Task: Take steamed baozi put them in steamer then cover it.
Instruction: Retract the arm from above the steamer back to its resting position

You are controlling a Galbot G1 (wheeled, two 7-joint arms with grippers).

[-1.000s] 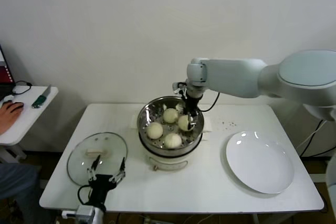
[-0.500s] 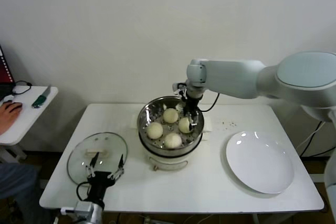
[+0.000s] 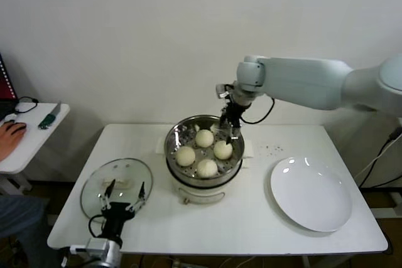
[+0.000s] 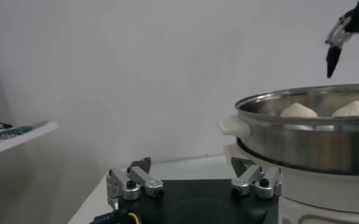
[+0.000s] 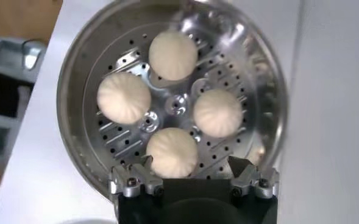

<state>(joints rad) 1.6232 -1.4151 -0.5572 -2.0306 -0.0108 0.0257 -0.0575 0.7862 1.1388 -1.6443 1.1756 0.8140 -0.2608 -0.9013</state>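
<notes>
Fingers on my left gripper are spread wide and hold nothing; I see them hovering over the near edge of the cover, which lies flat on the table at its left front, close to the table's front edge. To the right of the cover stands the steamer, near but apart from it, with bare tabletop between them. All four baozi sit in the basket, grouped round its middle and clear of the wall. My right gripper hangs above the steamer's back right rim, its fingers also fully apart, gripping nothing and clear of the buns. Farther right, the white plate lies well apart from the steamer, near the table's right front corner.
</notes>
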